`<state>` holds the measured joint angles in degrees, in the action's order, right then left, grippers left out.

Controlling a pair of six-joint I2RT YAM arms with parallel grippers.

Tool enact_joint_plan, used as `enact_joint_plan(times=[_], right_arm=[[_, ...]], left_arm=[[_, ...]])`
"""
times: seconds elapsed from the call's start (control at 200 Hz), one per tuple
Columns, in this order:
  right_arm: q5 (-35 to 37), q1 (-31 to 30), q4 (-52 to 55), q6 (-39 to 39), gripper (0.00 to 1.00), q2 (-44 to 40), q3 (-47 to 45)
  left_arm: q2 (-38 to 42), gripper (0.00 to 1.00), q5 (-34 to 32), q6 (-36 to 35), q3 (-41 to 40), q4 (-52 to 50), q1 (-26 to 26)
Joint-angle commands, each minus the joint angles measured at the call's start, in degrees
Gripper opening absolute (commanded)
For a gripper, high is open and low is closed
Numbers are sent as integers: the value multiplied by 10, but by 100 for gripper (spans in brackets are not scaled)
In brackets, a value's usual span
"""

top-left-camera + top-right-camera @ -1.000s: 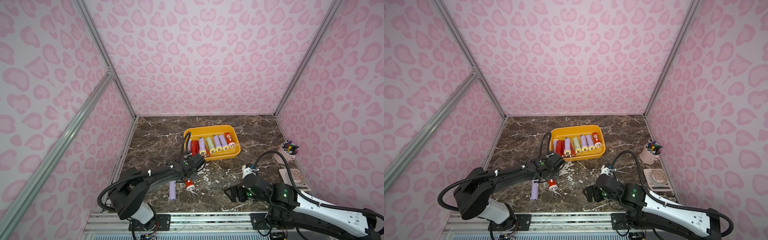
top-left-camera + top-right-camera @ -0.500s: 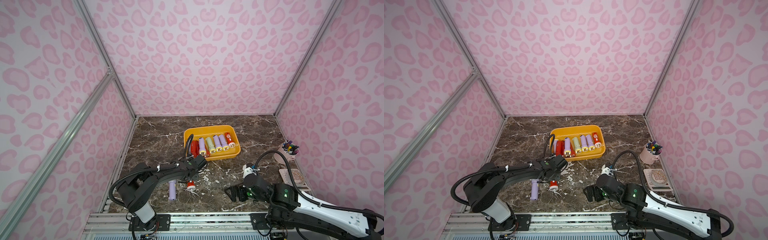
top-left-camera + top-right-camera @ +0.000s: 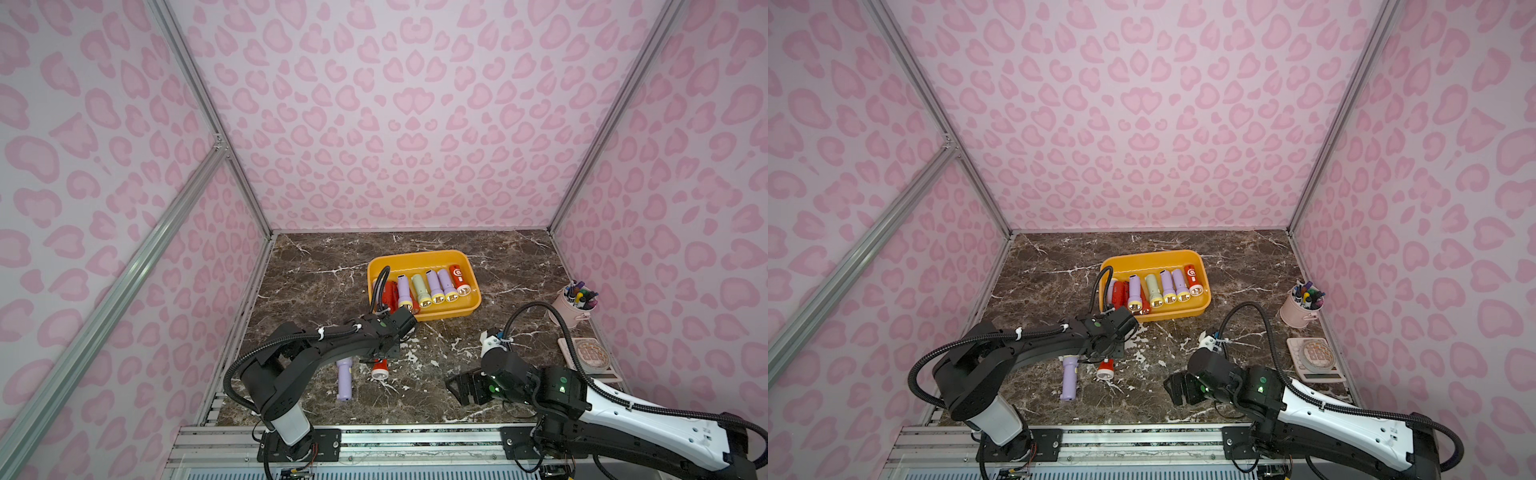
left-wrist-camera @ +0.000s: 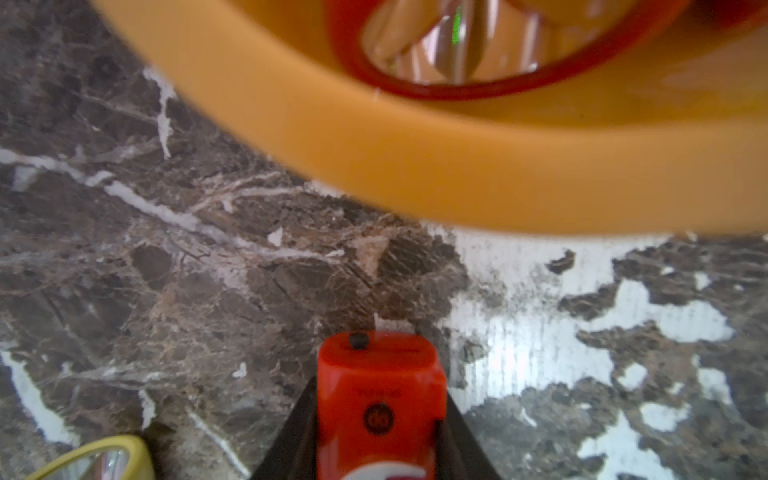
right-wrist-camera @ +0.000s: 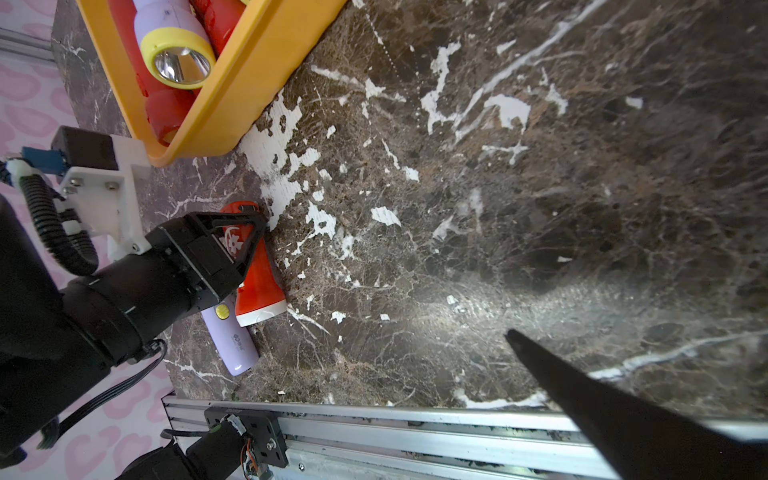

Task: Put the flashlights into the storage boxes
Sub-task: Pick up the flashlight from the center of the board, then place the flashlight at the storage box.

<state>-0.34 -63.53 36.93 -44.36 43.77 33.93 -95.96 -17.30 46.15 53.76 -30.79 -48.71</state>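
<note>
Tray rim (image 4: 457,166) near held flashlight (image 4: 380,399)

The enclosure walls (image 3: 395,124) are pale pink with a darker pink blotch pattern. The tabletop (image 3: 316,266) is dark brown marble with white veins and white patches. The tray (image 3: 419,257), centre of frame, is yellow-orange. In it, the pale green flashlight (image 3: 419,286) and the boxed lilac flashlights (image 3: 434,282) have yellow head rings. Lower centre, the loose lilac flashlight (image 3: 345,380) has a yellow ring; the orange-red flashlight (image 3: 379,368) has a white one. The left arm (image 3: 332,349) is black with a white section near its base. The right arm (image 3: 561,388) is black and white. The marker cup (image 3: 567,309), at right, is pale pink.
</note>
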Motion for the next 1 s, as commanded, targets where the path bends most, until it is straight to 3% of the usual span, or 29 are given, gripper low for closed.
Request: enact_joint_plan(times=[0.0,0.265,0.535,0.78,0.995], right_arm=[[0,1,-12,8,99,0,1],[3,6,-2,14,99,-16,1],[2,30,24,22,99,-69,-2],[-25,74,45,50,99,-93,3],[-81,148,55,87,99,-98,15]], left_arm=[[16,12,-5,-1,10,-25,0],[75,12,-14,2,38,-76,-13],[102,14,-31,-11,145,-124,-21],[-19,15,-42,-59,347,-163,-18],[-152,15,0,-92,510,-171,21]])
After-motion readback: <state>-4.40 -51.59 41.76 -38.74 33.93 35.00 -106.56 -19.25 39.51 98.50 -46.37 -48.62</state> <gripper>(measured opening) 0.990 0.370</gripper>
